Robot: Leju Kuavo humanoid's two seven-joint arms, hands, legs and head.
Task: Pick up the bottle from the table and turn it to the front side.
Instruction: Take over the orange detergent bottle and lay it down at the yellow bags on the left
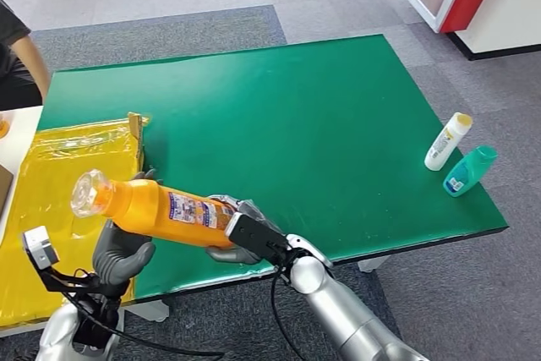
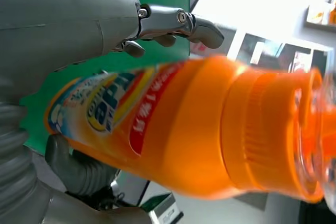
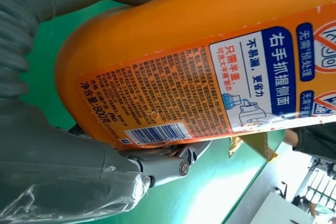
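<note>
I see the orange bottle [image 1: 150, 209] held above the near edge of the green worktop [image 1: 306, 133], lying almost level with its clear cap toward the left. My right robot hand [image 1: 239, 230] grips its bottom end, and my left robot hand [image 1: 121, 251] supports it under the neck. The back label with the barcode faces the right wrist camera. Two small bottles [image 1: 459, 154] lie far right.

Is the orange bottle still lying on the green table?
No, the orange bottle is lifted above the green table, held nearly level between the left hand and the right hand.
</note>
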